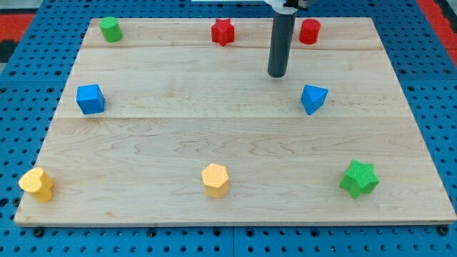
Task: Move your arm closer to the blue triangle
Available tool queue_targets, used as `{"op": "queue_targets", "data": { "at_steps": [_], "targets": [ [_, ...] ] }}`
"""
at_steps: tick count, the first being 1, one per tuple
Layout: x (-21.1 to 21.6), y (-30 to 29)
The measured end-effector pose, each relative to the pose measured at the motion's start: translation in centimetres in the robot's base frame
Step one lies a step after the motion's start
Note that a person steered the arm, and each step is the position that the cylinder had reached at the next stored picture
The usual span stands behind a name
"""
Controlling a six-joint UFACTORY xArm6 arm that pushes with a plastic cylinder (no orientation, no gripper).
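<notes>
The blue triangle (pixel 313 98) lies on the wooden board (pixel 178 143) at the view's right of centre. My dark rod comes down from the view's top, and my tip (pixel 277 74) rests on the board a short way up and to the left of the blue triangle, not touching it.
A blue cube (pixel 90 98) sits at the left. A green cylinder (pixel 110 29), a red star (pixel 223 32) and a red cylinder (pixel 309 31) line the top edge. A yellow block (pixel 36 184), a yellow hexagon (pixel 215 179) and a green star (pixel 358 178) line the bottom.
</notes>
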State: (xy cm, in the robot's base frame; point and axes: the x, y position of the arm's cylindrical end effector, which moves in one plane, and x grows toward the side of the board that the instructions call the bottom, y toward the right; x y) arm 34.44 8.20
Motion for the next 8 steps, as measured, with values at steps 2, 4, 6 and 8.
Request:
{"op": "queue_targets", "data": {
  "at_steps": [2, 4, 6, 8],
  "targets": [
    [0.0, 0.6],
    [0.5, 0.8],
    [2.8, 3.3],
    [7.1, 4.5]
  ]
}}
